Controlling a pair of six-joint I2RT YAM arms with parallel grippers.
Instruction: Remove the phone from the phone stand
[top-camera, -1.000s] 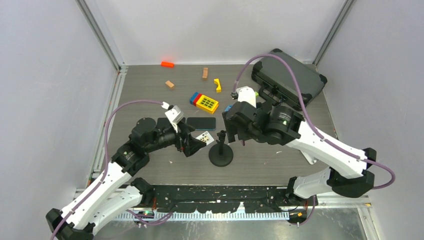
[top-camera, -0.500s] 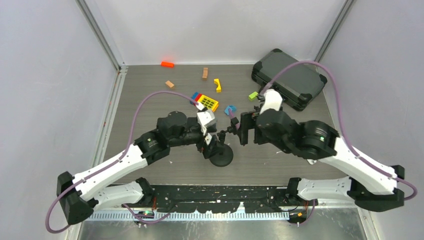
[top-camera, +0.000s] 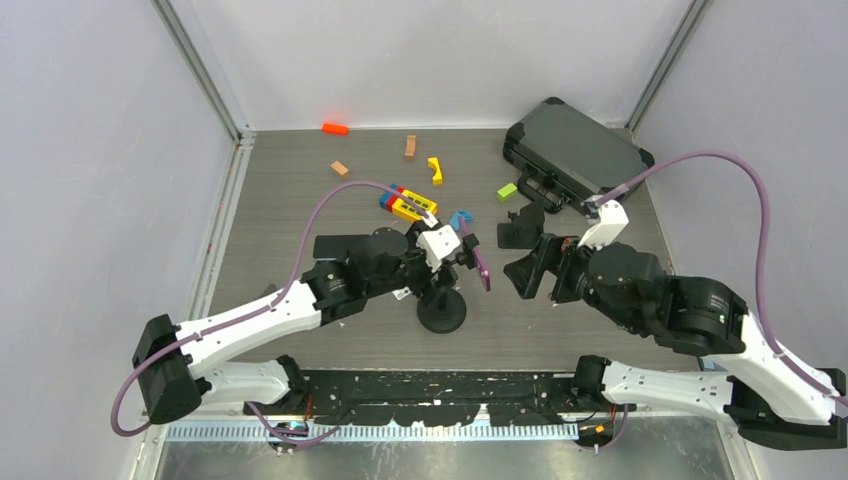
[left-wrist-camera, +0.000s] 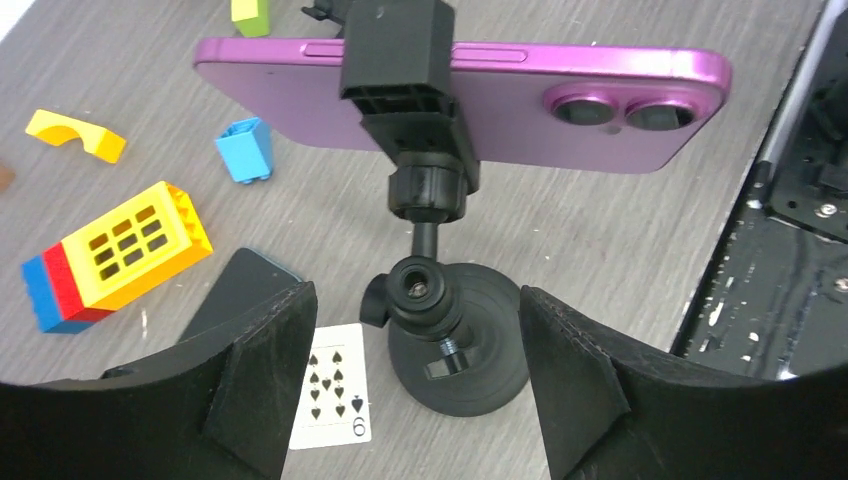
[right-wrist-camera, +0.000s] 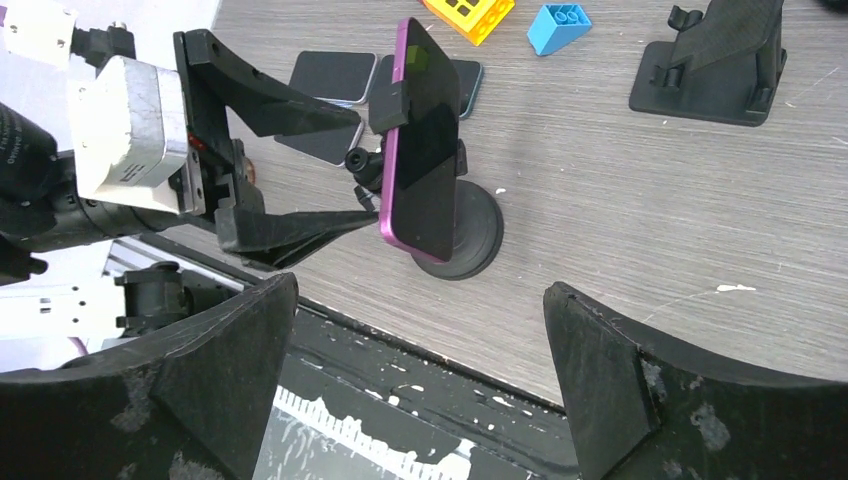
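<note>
A purple phone (left-wrist-camera: 560, 110) sits on edge in the clamp of a black phone stand (left-wrist-camera: 400, 60), above the stand's round base (top-camera: 442, 312). The phone (right-wrist-camera: 425, 140) faces my right wrist view, screen dark. My left gripper (left-wrist-camera: 415, 300) is open, one finger on each side of the stand's stem and ball joint, touching neither. From above, the left gripper (top-camera: 450, 262) is just left of the phone (top-camera: 480, 270). My right gripper (top-camera: 530, 275) stands wide open to the right of the phone, apart from it, with nothing between its fingers (right-wrist-camera: 610, 380).
A dark phone (left-wrist-camera: 235, 300) and a nine of spades card (left-wrist-camera: 330, 400) lie flat beside the base. A yellow-red-blue brick (left-wrist-camera: 115, 255), a blue block (left-wrist-camera: 245, 150) and a yellow arch (left-wrist-camera: 75, 135) lie beyond. A black holder (right-wrist-camera: 715, 60) and a black case (top-camera: 575, 155) sit at the right.
My left arm swung right to the stand and its jaws narrowed around the stem. The right gripper opened and drew back to the right, away from the phone.
</note>
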